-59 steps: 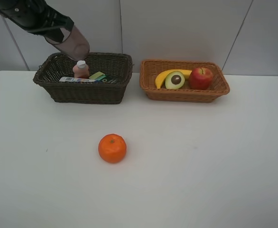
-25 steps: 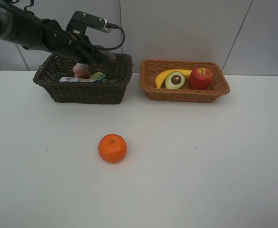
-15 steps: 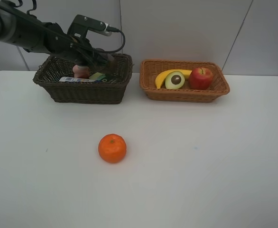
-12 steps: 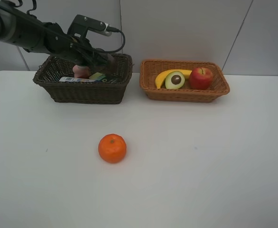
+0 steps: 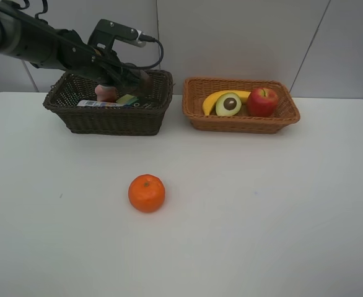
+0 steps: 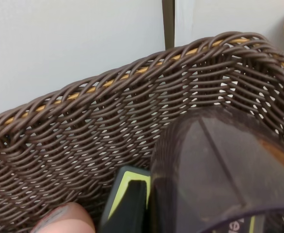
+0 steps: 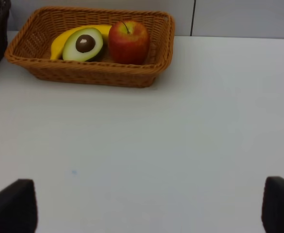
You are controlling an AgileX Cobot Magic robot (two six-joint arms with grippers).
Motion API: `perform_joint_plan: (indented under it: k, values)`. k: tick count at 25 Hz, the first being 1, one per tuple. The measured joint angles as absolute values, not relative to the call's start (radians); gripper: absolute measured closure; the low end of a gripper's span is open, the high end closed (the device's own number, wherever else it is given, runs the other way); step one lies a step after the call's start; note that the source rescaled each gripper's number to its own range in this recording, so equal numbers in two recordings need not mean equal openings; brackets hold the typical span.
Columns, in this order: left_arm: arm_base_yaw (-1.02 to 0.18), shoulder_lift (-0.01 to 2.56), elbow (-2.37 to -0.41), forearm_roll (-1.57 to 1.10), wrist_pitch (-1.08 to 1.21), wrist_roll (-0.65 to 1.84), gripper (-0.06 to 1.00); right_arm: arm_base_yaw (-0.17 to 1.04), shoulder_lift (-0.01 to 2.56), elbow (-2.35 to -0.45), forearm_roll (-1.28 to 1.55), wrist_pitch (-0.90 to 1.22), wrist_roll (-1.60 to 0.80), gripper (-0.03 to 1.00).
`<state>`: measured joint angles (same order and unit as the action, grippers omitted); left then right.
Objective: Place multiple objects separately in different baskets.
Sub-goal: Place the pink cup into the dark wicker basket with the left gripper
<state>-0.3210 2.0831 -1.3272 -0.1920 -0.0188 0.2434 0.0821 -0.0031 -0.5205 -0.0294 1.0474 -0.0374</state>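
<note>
The orange (image 5: 147, 193) lies alone on the white table (image 5: 262, 210). My left gripper (image 5: 129, 75) reaches into the dark brown basket (image 5: 107, 119), shut on the translucent mauve cup (image 5: 142, 78). The left wrist view shows the cup (image 6: 219, 170) tipped close against the basket wall (image 6: 84, 121), beside the flat yellow-green item with a dark edge and the small pink bottle (image 6: 67, 219). The white shampoo bottle (image 5: 98, 104) lies in that basket. The light tan basket (image 5: 240, 122) holds the banana (image 5: 211, 99), halved avocado (image 5: 228, 104) and red apple (image 5: 262, 101). My right gripper (image 7: 144, 206) is open over bare table.
The two baskets stand side by side at the back of the table, against a pale panelled wall (image 5: 231, 37). In the right wrist view the tan basket (image 7: 88, 73) lies well ahead of the open fingers (image 7: 11, 206).
The left arm has lowered the cup a little deeper into the dark basket's right end. The orange, the fruit and the right gripper are unmoved.
</note>
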Motion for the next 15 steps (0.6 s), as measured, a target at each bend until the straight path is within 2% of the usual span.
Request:
perform_joint_plan:
  k: [1,3,4,8,9,11,15]
  values:
    - [-0.321,2.083,-1.327,-0.192,-0.019,0.247,0.9,0.082,-0.003,-0.521,-0.029,1.047,-0.037,-0.01]
    - [-0.321,2.083,-1.327,-0.192,-0.018,0.269,0.78,0.082,-0.003,-0.521,-0.029,1.047,-0.037,-0.01]
    - [-0.321,2.083,-1.327,-0.191,-0.018,0.288,0.68,0.082,-0.003,-0.521,-0.029,1.047,-0.037,-0.01]
    - [-0.321,2.083,-1.327,-0.191,-0.016,0.334,0.14,0.082,-0.003,-0.521,-0.029,1.047,-0.037,-0.01]
    - [-0.321,2.083,-1.327,-0.191,-0.016,0.336,0.05,0.082,-0.003,-0.521,-0.029,1.047,-0.037,-0.01]
    - [-0.321,2.083,-1.327,-0.191,-0.016,0.34,-0.02,0.082,-0.003,-0.521,-0.029,1.047,-0.037,-0.01]
    - [-0.321,2.083,-1.327,-0.191,-0.016,0.344,-0.05,0.082,-0.003,-0.521,-0.029,1.047,-0.037,-0.01]
